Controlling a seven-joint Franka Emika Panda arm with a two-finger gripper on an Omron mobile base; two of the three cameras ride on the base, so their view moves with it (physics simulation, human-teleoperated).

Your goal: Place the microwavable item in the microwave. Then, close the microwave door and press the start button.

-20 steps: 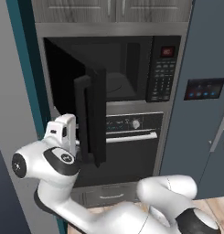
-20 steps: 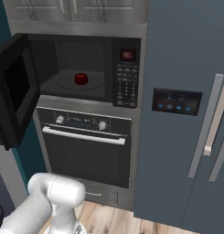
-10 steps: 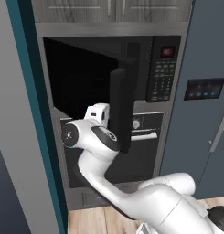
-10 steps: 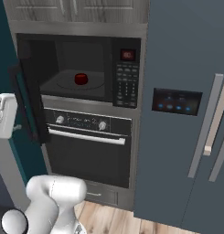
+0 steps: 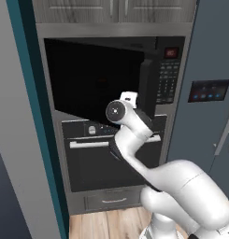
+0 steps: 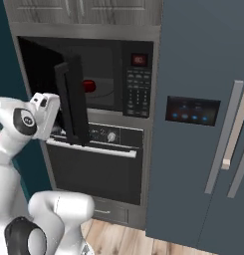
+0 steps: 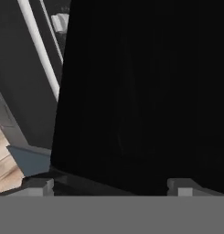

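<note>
Meanwhile the microwave door (image 6: 72,99), a flat glossy black panel, had swung from wide open to nearly half shut under the gripper (image 7: 109,185), whose jaws stood spread and empty against it. Inside the microwave (image 6: 128,74), the smooth dark-red ball (image 6: 88,86) sat, so closing remained.

Black microwave door (image 7: 145,91) close ahead, oven handle (image 7: 39,50) leftward
</note>
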